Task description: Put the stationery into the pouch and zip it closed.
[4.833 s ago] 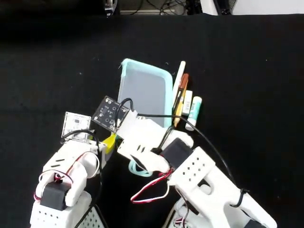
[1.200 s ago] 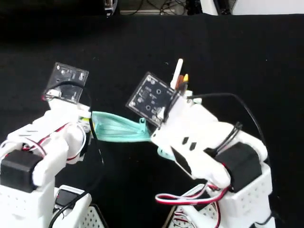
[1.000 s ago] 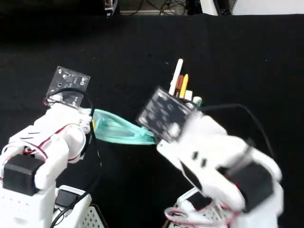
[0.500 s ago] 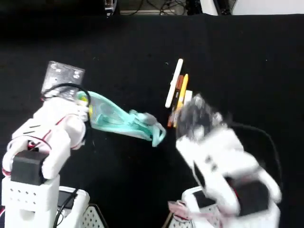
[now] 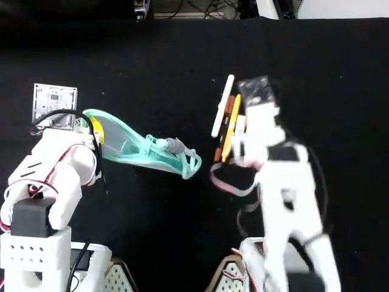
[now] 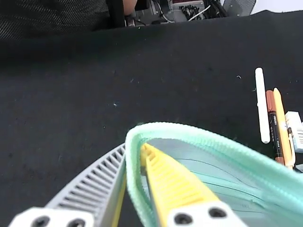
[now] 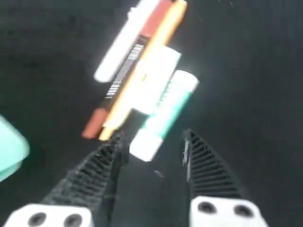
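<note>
Clamping pouch (image 6: pixel 214 147) rim, left hand (image 6: pixel 136 156), right hand (image 7: pixel 154 140) spread, empty

Left gripper (image 5: pixel 96 129) clamps one end of mint pouch (image 5: pixel 146 153), other end near pens (image 5: pixel 227 131); right arm (image 5: pixel 281 176) just beside pens

Table (image 5: pixel 91 55): black matte cloth cover, evenly lit. Beyond far edge: tangle of dark cables (image 5: pixel 200 9) with assorted equipment. Far right corner: pale white surface (image 5: pixel 340 7). Behind: dark mesh panel (image 6: pixel 52 19), possibly a chair back.
</note>
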Robot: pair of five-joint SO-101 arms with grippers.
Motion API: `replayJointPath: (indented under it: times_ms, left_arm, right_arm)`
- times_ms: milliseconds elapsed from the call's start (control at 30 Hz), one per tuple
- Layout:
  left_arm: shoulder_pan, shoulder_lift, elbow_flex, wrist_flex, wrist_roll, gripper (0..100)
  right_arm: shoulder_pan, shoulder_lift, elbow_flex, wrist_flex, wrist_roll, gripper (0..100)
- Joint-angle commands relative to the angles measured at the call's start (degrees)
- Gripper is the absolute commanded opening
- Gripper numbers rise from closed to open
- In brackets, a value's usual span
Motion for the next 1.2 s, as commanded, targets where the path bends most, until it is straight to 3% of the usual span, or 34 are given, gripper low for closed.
replayJointPath:
  times_ms: [0,200,467,833,1167]
  left_arm:
    - [0.4,1.0,7.6,-1.1,0.2,3]
    - [0.4,1.0,8.1,-1.1,0.2,3]
    - [0.4,1.0,8.7,-1.1,0.2,3]
    - [0.0,1.0,8.7,-1.1,0.2,3]
    - [0.0,1.0,8.8,-1.1,0.2,3]
  right_arm:
    - [5.0,15.6,-14.4,2.5,-0.7,17.6]
    - [4.0,37.5,-35.1,10.7,-4.2,17.6]
    - [2.1,48.5,-48.7,13.5,-7.6,17.6]
    - [-0.7,58.6,-54.5,13.5,-11.6,17.6]
    - [4.2,60.0,-54.5,13.6,-11.3,12.7]
